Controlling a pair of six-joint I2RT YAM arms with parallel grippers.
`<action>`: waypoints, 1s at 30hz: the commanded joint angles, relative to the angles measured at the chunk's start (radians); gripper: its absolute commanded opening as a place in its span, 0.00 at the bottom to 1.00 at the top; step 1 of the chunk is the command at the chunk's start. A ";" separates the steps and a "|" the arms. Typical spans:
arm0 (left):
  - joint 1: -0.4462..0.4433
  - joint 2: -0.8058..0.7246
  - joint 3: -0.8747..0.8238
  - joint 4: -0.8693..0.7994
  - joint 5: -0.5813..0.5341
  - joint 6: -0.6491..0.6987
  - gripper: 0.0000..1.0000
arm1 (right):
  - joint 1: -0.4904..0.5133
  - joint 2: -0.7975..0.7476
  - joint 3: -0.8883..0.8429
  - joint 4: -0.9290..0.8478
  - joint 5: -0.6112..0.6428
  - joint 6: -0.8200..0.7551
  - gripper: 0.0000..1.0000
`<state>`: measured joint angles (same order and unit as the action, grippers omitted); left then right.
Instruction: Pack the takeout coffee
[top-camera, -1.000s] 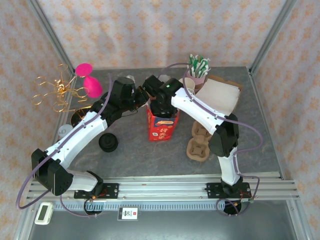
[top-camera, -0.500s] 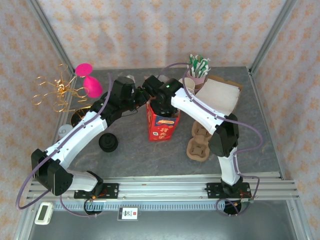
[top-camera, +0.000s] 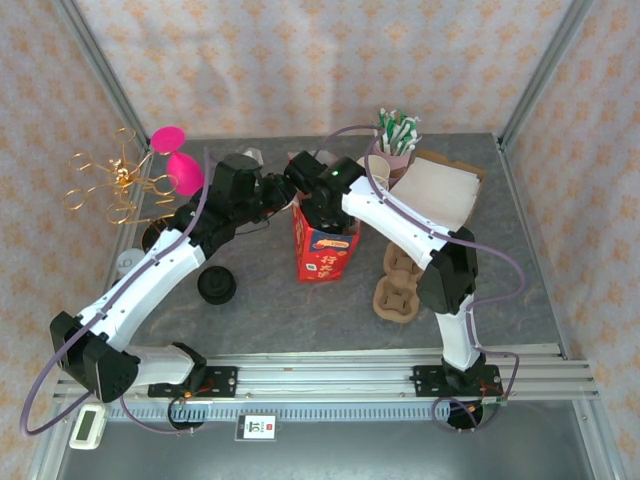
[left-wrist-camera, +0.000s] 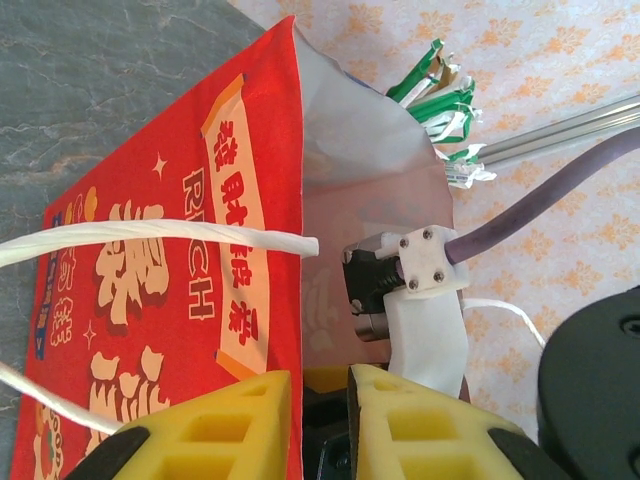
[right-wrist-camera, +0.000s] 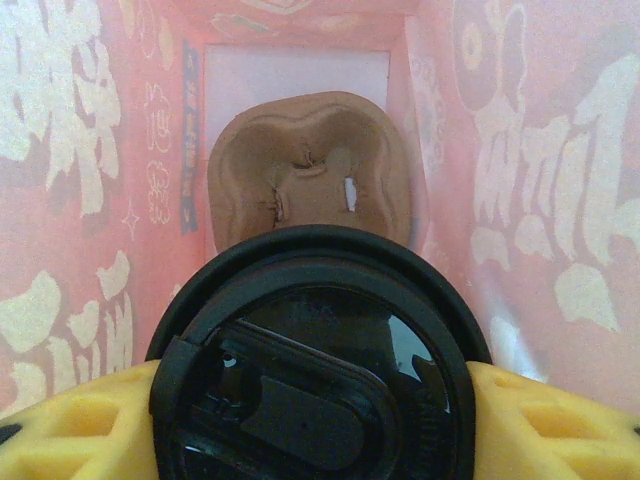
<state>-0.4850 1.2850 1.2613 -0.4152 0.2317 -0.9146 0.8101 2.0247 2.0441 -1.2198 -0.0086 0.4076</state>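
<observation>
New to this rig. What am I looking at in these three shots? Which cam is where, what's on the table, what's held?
These are two robot arms bolted at the near edge of a table. Each ends in two-finger jaws with yellow pads.

The overhead picture comes from a fixed camera above and behind the arms. It shows the left arm and the right arm, both reaching to a red paper bag in the middle of the table.

The other two pictures come from cameras on the wrists. The right wrist looks down into the bag. Its jaws are closed on a coffee cup with a black lid, above a brown cup carrier on the bag's floor. The left wrist shows its jaws slightly apart with the bag's rim between them.

Also on the table are spare carriers, a black round piece that is probably a lid, and a cup of wrapped sticks.
</observation>
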 joint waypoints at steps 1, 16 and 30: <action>0.011 -0.013 0.012 -0.017 0.005 0.017 0.22 | 0.001 0.052 -0.001 0.013 0.025 0.007 0.53; 0.025 0.018 -0.030 -0.019 0.003 0.036 0.02 | 0.002 0.048 0.068 -0.005 0.029 0.024 0.51; 0.030 0.017 -0.035 -0.034 -0.012 0.039 0.00 | 0.004 0.075 -0.025 0.073 -0.031 0.007 0.50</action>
<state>-0.4599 1.3003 1.2346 -0.4171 0.2283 -0.8913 0.8108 2.0480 2.0628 -1.1828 -0.0063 0.4149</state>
